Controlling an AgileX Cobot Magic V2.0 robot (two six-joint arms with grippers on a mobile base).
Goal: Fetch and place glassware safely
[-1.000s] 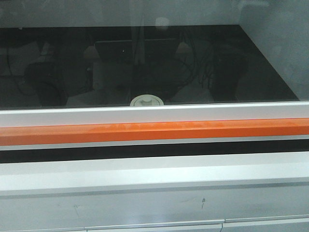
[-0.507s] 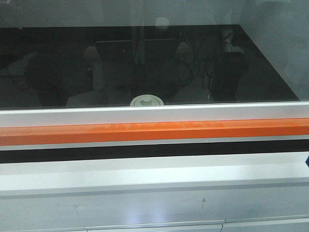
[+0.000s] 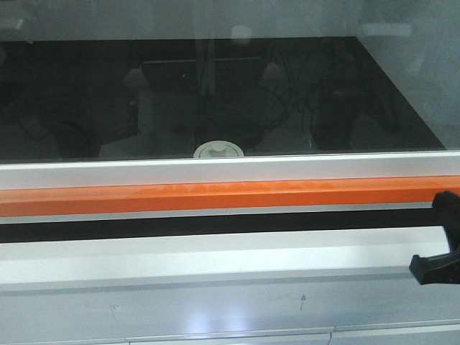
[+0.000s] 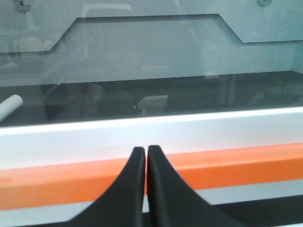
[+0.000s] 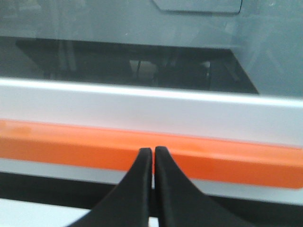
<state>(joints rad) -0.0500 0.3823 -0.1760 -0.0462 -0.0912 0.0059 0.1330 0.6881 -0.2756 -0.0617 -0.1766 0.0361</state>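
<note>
The glassware (image 3: 218, 149) shows only as its round cream-white lid with a central knob. It stands on the dark floor behind the glass pane, just over the white frame rail (image 3: 230, 171); its clear body is hidden. My left gripper (image 4: 145, 149) is shut and empty, pointing at the orange bar (image 4: 236, 163) in front of the pane. My right gripper (image 5: 153, 149) is shut and empty, also facing the orange bar (image 5: 227, 161). A black part of the right gripper (image 3: 440, 251) shows at the front view's right edge, well right of the jar.
A closed glass pane (image 3: 215, 93) with reflections stands between the grippers and the dark interior. Below it run the white rail, the orange bar (image 3: 215, 195), a dark gap and a white ledge (image 3: 215, 255). A white cylinder (image 4: 9, 106) lies inside at the left.
A black part of the right gripper has come into the front view at the right edge. The reflections in the glass have shifted. The jar has not moved.
</note>
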